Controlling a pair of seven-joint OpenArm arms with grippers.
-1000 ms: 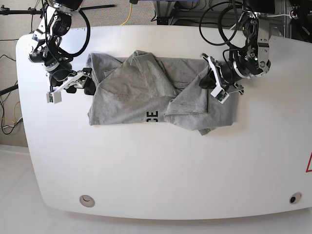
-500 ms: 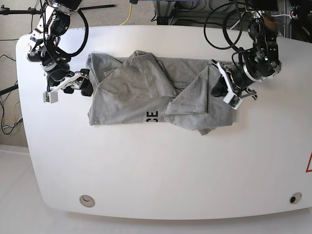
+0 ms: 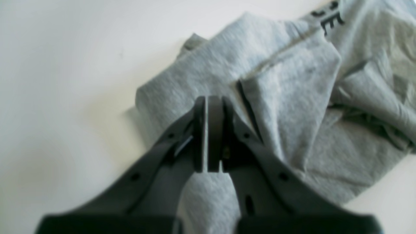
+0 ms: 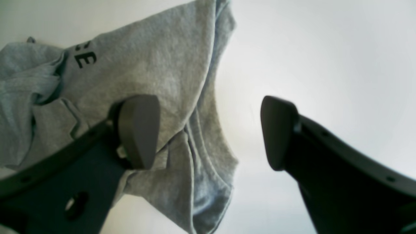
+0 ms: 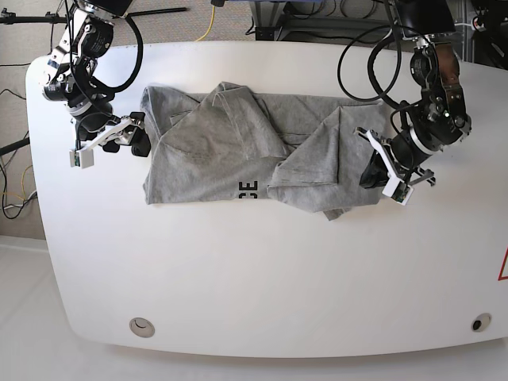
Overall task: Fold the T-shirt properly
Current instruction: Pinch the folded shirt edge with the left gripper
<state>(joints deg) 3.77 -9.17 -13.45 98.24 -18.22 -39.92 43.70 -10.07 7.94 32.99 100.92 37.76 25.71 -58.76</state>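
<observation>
The heather-grey T-shirt (image 5: pixel 230 151) lies crumpled across the back half of the white table (image 5: pixel 262 278), with black lettering (image 5: pixel 248 189) showing at its front edge. In the base view my left gripper (image 5: pixel 371 173) sits at the shirt's right edge. Its wrist view shows the gripper (image 3: pixel 207 109) shut over the T-shirt (image 3: pixel 292 97); I cannot tell whether cloth is pinched. My right gripper (image 5: pixel 133 135) stands open at the shirt's left edge. In the right wrist view this gripper (image 4: pixel 208 133) has one finger above the T-shirt (image 4: pixel 156 58) and the other above bare table.
Cables and equipment lie beyond the table's far edge (image 5: pixel 238 44). Two round holes, one front left (image 5: pixel 141 325) and one front right (image 5: pixel 479 323), sit in the tabletop. A red mark (image 5: pixel 503 266) shows at the right edge.
My left arm has swung from the shirt's upper right flap toward the front right, to the shirt's right edge. The right gripper stayed in place. The shirt looks unchanged.
</observation>
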